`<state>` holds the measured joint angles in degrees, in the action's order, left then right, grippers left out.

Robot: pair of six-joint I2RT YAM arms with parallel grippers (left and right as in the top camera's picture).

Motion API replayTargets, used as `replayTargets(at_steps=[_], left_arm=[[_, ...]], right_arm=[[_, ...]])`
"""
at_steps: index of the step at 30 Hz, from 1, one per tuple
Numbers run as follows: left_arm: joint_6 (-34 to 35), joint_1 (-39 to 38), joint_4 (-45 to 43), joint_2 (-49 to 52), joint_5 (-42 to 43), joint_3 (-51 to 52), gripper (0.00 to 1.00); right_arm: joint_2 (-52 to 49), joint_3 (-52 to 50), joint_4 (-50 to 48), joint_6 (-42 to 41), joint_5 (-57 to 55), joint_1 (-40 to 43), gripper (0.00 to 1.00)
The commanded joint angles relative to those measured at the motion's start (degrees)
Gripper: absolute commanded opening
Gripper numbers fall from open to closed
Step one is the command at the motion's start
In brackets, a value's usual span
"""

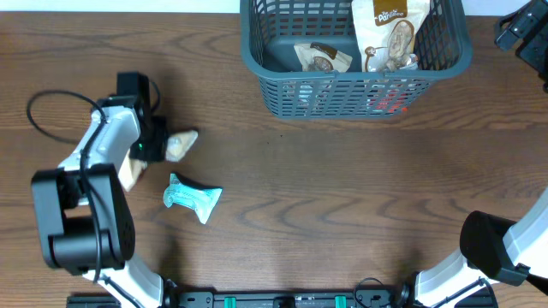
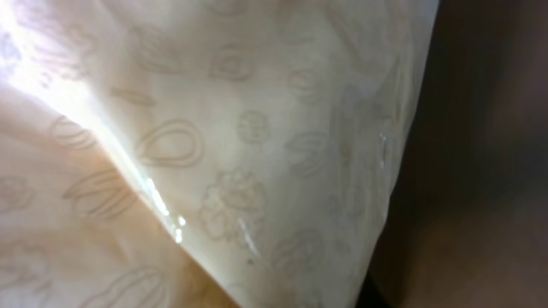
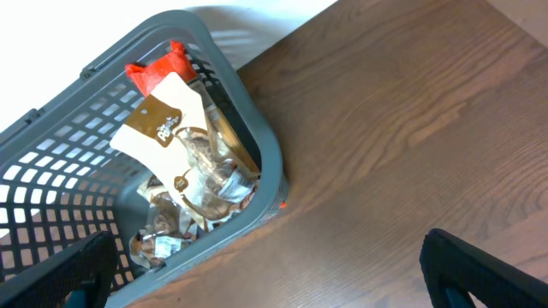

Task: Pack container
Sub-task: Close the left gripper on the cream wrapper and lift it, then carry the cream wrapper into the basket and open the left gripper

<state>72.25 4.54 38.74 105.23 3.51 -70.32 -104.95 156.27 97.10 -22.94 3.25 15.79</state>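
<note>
The container, a dark grey-blue latticed basket (image 1: 355,77), stands at the back centre-right. It holds a tall white-and-brown snack packet (image 1: 390,30), a smaller brown packet (image 1: 324,58) and a red packet (image 3: 158,73). My left gripper (image 1: 157,144) is down at the table's left on a cream snack packet (image 1: 181,144), which sticks out on both sides of it. That packet (image 2: 240,154) fills the left wrist view and hides the fingers. My right gripper (image 3: 265,282) is open and empty, beside the basket's (image 3: 261,145) right end.
A crumpled teal packet (image 1: 193,197) lies on the wood table just in front and to the right of my left gripper. A black cable (image 1: 51,98) loops at the far left. My right arm's base (image 1: 497,248) is at the front right.
</note>
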Motion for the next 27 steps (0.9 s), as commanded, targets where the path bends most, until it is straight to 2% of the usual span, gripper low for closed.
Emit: replayTargets(at_steps=[1, 6, 10, 13, 18, 24, 27], left_arm=[[-16.6, -2.3, -0.8, -10.0, -0.9, -9.9, 0.05], [-34.0, -9.2, -0.7, -15.5, -1.3, -25.8, 0.05], [-42.6, -16.7, -0.5, -15.3, -5.8, -37.3, 0.05], [-46.5, -22.1, -1.8, -14.9, -10.8, -41.5, 0.05], [-49.5, -28.6, -6.8, -12.6, -10.8, -41.7, 0.05], [-53.9, -34.7, -12.4, -4.3, -10.8, -41.7, 0.05], [-53.8, -35.9, -15.4, 0.0, -10.8, -41.7, 0.06]], right_arm=[[0.0, -0.1, 0.2, 0.7, 0.2, 0.3, 0.99], [0.0, -0.1, 0.2, 0.7, 0.2, 0.3, 0.99], [0.0, -0.1, 0.2, 0.7, 0.3, 0.3, 0.99], [0.0, -0.1, 0.2, 0.7, 1.0, 0.3, 0.99], [0.0, -0.1, 0.2, 0.7, 1.8, 0.3, 0.99], [0.0, -0.1, 0.2, 0.7, 1.8, 0.3, 0.99], [0.0, -0.1, 0.2, 0.8, 2.1, 0.3, 0.99]])
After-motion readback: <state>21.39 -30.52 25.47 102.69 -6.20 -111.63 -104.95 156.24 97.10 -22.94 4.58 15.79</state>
